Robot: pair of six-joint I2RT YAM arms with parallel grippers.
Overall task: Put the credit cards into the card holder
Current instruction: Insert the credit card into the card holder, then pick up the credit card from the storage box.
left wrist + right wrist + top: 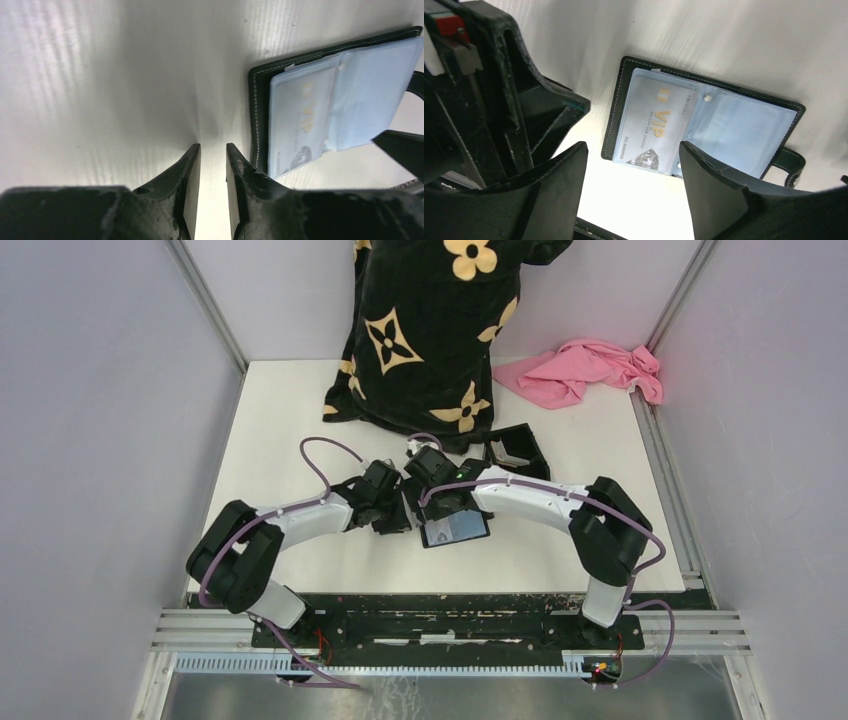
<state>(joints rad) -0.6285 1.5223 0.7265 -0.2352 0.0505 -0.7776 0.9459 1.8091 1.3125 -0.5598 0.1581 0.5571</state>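
while the card holder (744, 127) lies open on the table (100, 75) with a whitish credit card (654, 127) resting in one half, the left gripper (213, 147) stands slightly parted beside it and the right gripper (632, 150) gapes wide above, both empty.

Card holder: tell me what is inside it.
The open card holder holds one whitish card marked VIP in one pocket. The other pocket looks pale blue and flat; whether a second card lies under the sleeves is hidden.
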